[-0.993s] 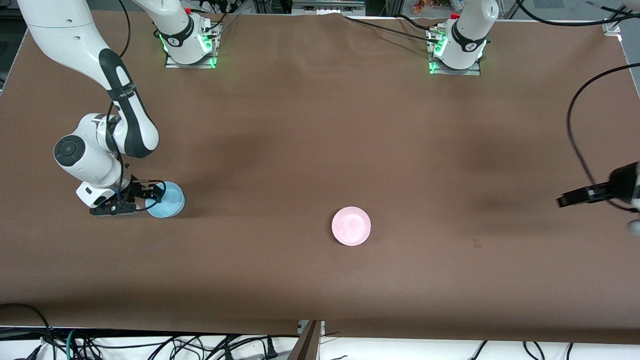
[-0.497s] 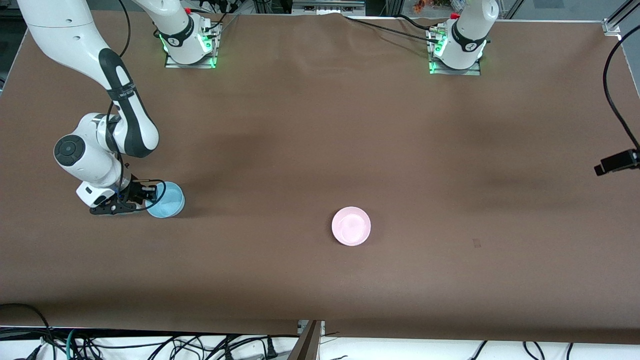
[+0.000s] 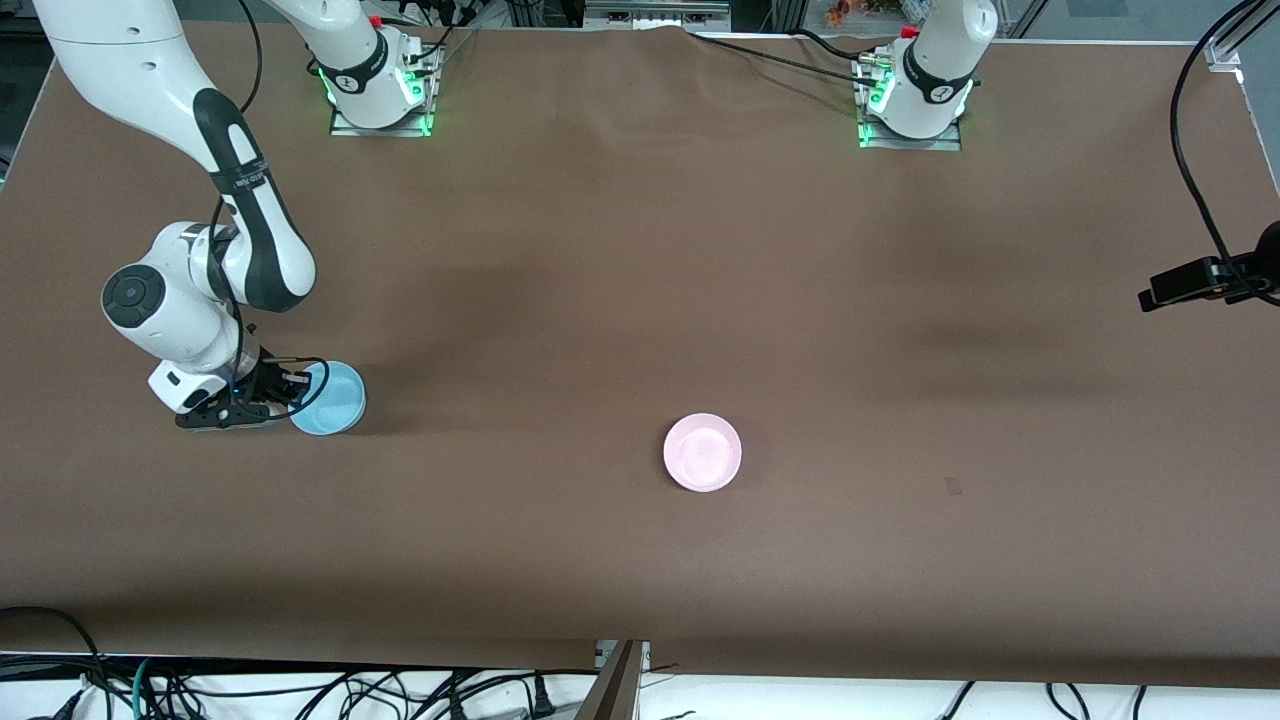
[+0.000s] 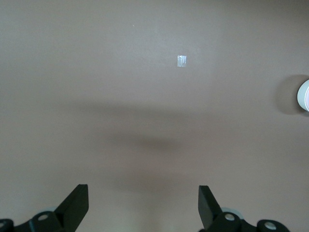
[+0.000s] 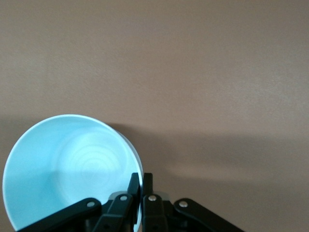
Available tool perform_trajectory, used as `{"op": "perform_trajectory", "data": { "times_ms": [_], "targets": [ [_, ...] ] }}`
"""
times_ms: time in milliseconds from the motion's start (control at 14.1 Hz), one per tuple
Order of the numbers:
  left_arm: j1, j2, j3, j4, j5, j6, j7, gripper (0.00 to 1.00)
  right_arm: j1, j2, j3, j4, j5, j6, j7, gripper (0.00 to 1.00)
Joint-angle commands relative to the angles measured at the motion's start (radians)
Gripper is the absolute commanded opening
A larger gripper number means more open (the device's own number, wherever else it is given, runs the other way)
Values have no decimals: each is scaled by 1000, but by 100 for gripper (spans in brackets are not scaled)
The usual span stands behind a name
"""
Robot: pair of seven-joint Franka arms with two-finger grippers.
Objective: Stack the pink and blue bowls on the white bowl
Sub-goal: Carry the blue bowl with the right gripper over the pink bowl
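Since the earlier frames: right claw point(image 3: 296, 391) has gone from straddling the blue bowl's point(image 3: 328, 398) rim with fingers apart to pinched together on that rim, one finger inside the bowl, one outside. Bowl has shifted slightly toward the right arm's base and now looks tipped; in the right wrist view its opening point(image 5: 72, 169) is canted rather than level. Whether its base has left the table point(image 3: 640, 300) cannot be told. Left claw point(image 3: 1150, 296) has moved: it sat lower at the frame edge a second ago, slid almost out of view, and now shows again higher up at the left arm's end of the table. Pink bowl point(image 3: 703, 452) unchanged.

Orientation: both bowls are round, so no long axis. Pink bowl sits upright, mouth up, on the table around the middle, nearer the front camera than the blue bowl and well apart from it. Blue bowl is at the right arm's end of the table.

Left claw fingers point(image 4: 75, 205) stand wide apart, holding nothing, over bare table. Small pale square mark point(image 4: 182, 61) on the cloth in the left wrist view, with a round pale rim point(image 4: 304, 95) at the frame edge.
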Motion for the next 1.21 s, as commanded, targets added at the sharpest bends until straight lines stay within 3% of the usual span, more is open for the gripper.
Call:
{"op": "perform_trajectory", "data": {
  "times_ms": [0,213,426,709,1135],
  "targets": [
    [-1,-8,0,-11,29,3,29,100,-2,-43,53,6,10,-57,83,0],
    [8,2,0,-7,26,3,30,100,3,-84,117,93,8,-221,209,0],
    [10,4,0,-6,27,3,30,100,26,-98,220,236,1,-411,482,0],
    [10,10,0,-6,30,3,30,100,202,-65,228,372,-11,-439,832,0],
    [2,12,-2,-3,33,3,29,100,396,113,227,573,-77,-413,1182,0]
  ]
}}
